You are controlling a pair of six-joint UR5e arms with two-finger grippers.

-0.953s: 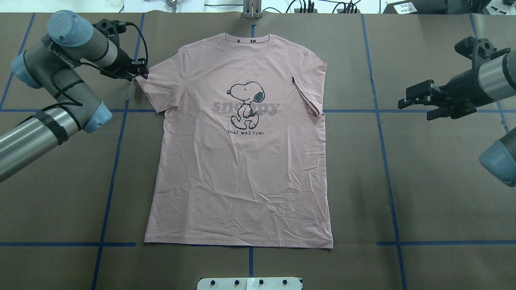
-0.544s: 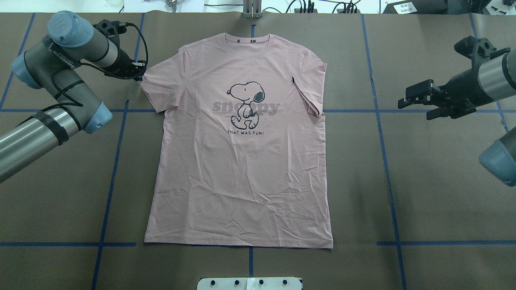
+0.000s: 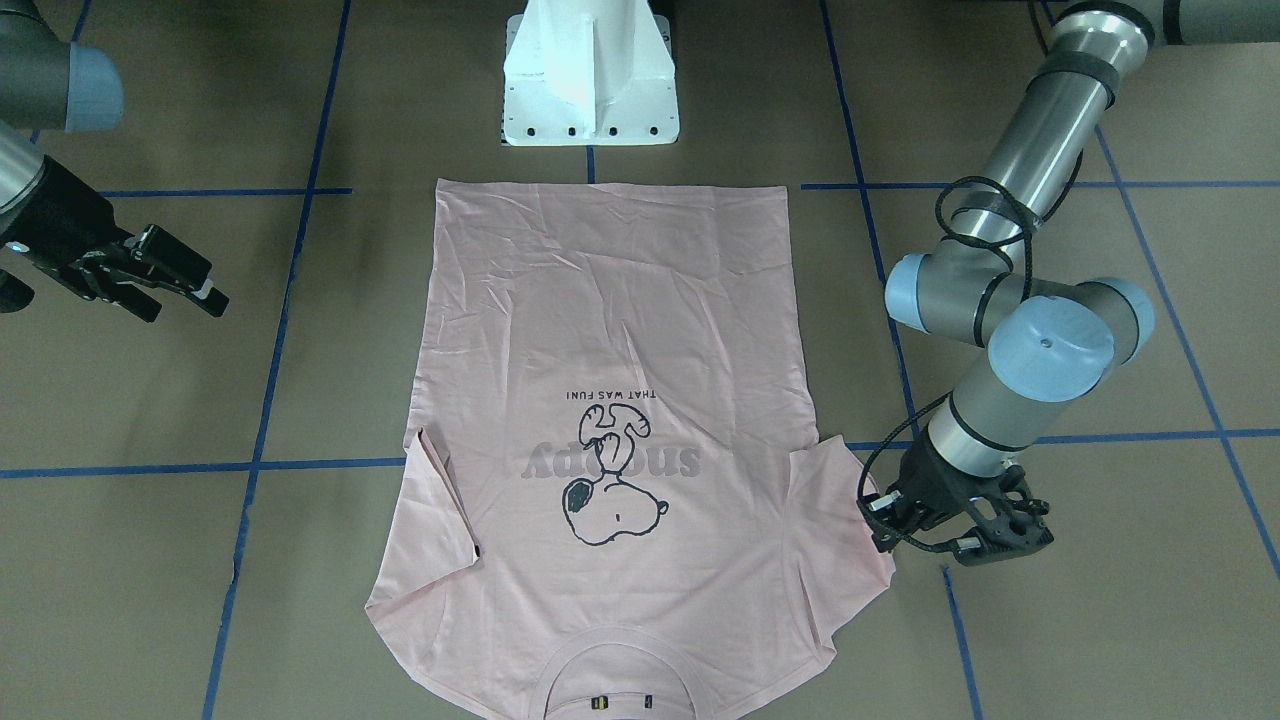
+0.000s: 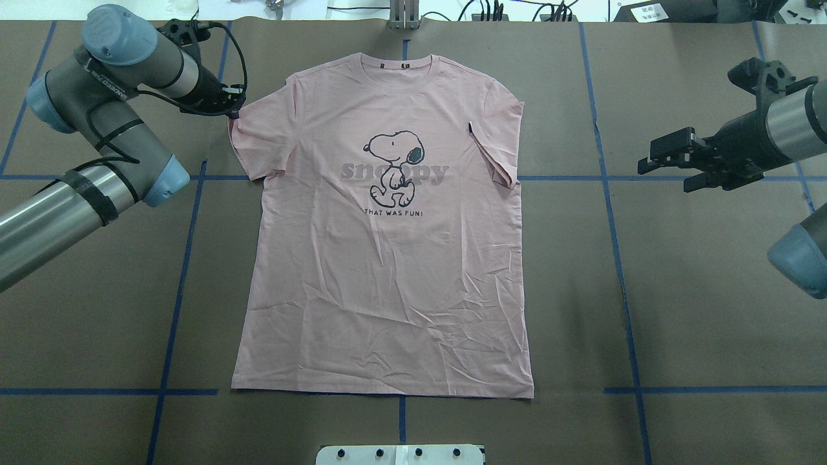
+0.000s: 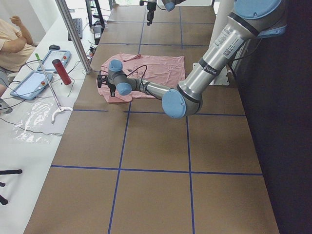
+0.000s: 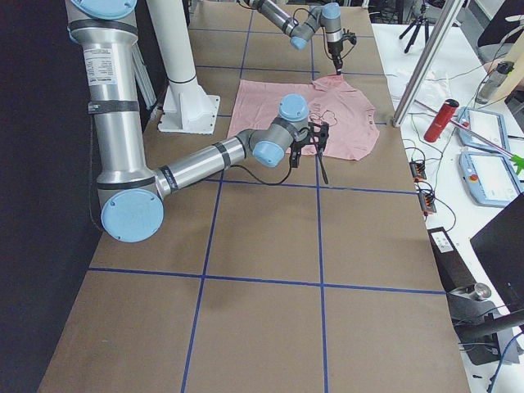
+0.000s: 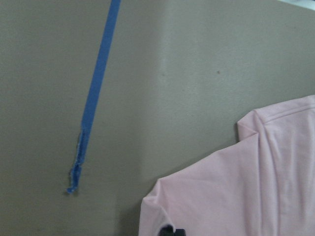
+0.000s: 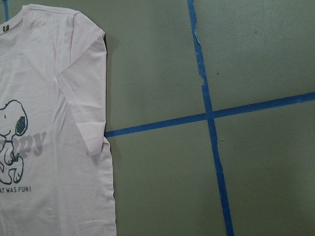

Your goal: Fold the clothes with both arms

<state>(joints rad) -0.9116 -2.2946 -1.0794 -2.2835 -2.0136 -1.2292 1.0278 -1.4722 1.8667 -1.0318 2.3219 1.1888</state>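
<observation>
One pale pink cotton T-shirt (image 4: 387,271) lies flat on brown bench (image 4: 646,310), collar away from robot. Left end effector (image 4: 234,110) clamped on sleeve (image 4: 258,129) tip; right end effector (image 4: 669,166), open, sits well off opp. side.

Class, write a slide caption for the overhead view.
Pink T-shirt lies flat; left gripper at its sleeve, right gripper well clear.
</observation>
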